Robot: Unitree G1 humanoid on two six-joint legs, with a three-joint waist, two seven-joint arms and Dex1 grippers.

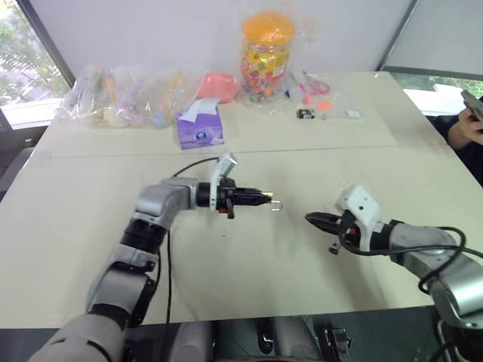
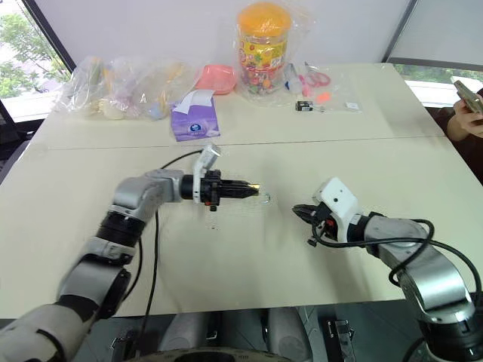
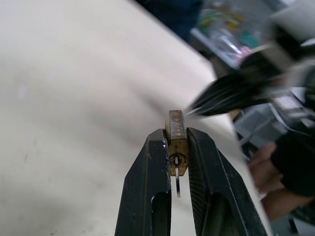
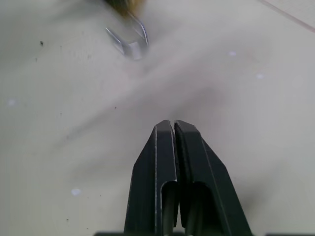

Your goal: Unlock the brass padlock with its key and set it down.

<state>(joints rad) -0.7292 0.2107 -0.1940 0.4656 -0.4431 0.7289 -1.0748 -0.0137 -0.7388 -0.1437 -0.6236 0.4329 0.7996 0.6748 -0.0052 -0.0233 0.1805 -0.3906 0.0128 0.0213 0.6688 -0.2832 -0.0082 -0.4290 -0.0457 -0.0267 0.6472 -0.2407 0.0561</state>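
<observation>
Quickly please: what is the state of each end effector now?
Left end effector: closed on the brass padlock.
Right end effector: closed, holding nothing visible.

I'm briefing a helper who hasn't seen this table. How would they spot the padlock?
Start at the beige table and follow the left arm to its tool, above the table's middle. The padlock is the tiny brass block pinched between its black fingers, a thin silvery shackle poking out.

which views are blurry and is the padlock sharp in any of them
Left wrist view: the brass padlock sits sharp between the left gripper's fingers, while the right gripper and background behind are blurred. Right wrist view: its own shut fingers are crisp, the padlock's shackle is smeared. Head views: evenly lit, tabletop clear.
</observation>
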